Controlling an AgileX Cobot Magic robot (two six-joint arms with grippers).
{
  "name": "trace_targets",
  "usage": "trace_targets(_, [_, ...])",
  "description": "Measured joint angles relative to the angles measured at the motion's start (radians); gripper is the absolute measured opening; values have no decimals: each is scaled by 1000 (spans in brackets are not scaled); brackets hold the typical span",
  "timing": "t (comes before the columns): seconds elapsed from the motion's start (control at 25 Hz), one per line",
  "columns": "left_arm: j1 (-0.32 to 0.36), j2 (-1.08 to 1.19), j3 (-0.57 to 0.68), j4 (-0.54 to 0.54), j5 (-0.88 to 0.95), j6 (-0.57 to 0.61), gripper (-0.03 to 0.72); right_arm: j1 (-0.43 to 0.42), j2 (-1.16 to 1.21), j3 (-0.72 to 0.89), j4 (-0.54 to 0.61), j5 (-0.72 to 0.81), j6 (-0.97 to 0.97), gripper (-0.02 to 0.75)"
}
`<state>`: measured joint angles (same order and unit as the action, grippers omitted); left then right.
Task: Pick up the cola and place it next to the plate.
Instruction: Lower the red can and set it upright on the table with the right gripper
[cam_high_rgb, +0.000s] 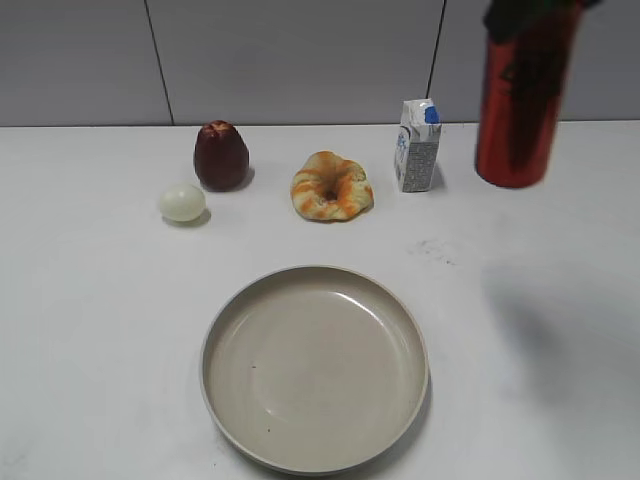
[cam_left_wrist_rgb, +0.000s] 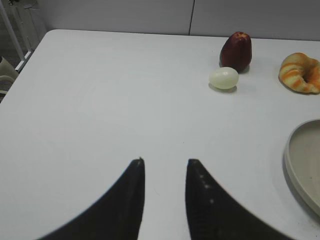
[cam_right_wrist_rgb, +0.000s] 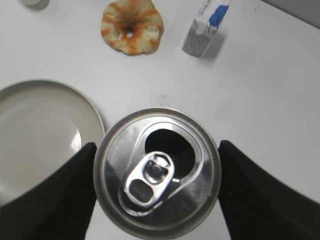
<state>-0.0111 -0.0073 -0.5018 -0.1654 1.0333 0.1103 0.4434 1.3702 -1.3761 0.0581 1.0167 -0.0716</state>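
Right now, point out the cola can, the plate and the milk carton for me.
cola can (cam_right_wrist_rgb: 156, 172): right wrist view, on its silver top at the pull tab.
plate (cam_high_rgb: 217, 352): exterior view, on its left rim.
milk carton (cam_high_rgb: 416, 155): exterior view, on its front face.

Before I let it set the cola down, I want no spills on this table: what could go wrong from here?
The cola is already open at the top, so tilting it in the right gripper could spill whatever is inside. It hangs in the air above the table, near the plate; lowered too far left, its base could catch the rim and topple. The milk carton stands close by and could be knocked over.
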Motion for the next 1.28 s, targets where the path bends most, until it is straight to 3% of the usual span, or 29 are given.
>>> trace_targets(0.28, [0, 0, 0, 0, 0, 0, 227, 1, -180, 462, 70, -324, 19, 512])
trace_targets(0.48, [0, 0, 0, 0, 0, 0, 227, 1, -183, 641, 121, -542, 20, 512])
trace_targets(0.68, [0, 0, 0, 0, 0, 0, 227, 1, -159, 697, 154, -651, 21, 512])
trace_targets(1.28, [0, 0, 0, 0, 0, 0, 228, 1, -7, 700, 207, -718, 21, 512])
